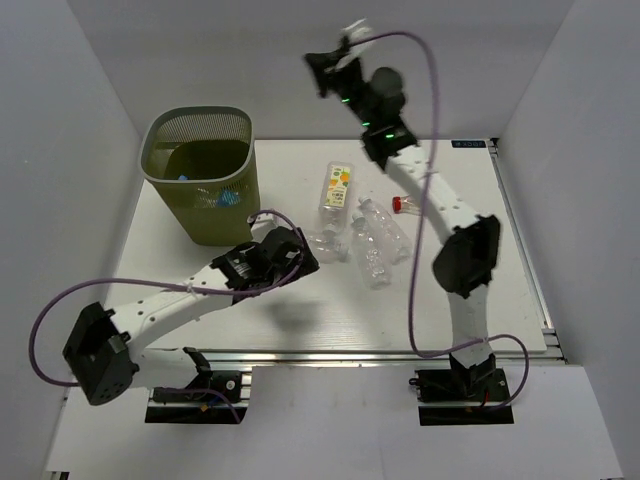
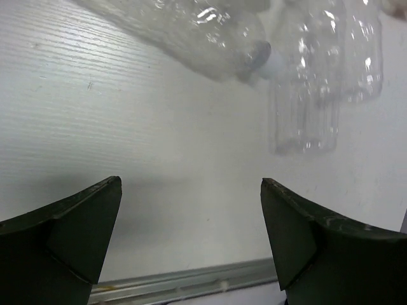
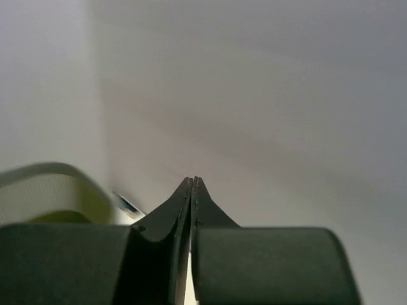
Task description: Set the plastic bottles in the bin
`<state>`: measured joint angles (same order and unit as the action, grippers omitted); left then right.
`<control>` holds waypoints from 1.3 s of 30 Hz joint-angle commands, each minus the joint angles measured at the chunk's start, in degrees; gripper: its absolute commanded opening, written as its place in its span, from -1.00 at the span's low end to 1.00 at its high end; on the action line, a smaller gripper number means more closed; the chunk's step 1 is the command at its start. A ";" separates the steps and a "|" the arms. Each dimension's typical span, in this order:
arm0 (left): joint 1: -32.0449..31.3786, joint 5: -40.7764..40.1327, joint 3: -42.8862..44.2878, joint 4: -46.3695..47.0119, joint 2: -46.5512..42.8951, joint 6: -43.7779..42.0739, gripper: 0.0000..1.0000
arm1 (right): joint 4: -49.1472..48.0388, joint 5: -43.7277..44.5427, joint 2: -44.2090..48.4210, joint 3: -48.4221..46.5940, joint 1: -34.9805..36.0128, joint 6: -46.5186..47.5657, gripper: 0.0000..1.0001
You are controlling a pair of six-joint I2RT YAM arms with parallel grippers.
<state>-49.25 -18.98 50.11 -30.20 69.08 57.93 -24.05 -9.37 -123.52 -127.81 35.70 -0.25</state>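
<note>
Upper parts of 3 plastic bottles [image 2: 305, 108] beyond the left wrist view's top edge

Loose bottles [image 1: 372, 258] lie on the table [image 1: 300, 322] just ahead of the left claw [image 1: 310, 258]; the bin [image 1: 200, 215] stands behind and left of it, bottles inside.

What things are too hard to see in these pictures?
- Top view: how much lies inside the bin; its mesh wall and shadow hide it.
- Left wrist view: the plastic bottles are cut off by the top edge.
- Right wrist view: a blurred pale rim, half hidden behind the shut right gripper.
</note>
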 commanded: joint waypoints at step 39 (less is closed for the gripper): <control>10.32 -13.10 31.54 -14.28 46.93 35.85 0.86 | 36.53 -18.41 61.12 78.85 -30.87 11.58 0.32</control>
<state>-39.11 -32.45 80.55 -42.39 114.76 94.67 10.85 -25.67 -63.68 -48.86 5.10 10.04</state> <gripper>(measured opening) 0.950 0.650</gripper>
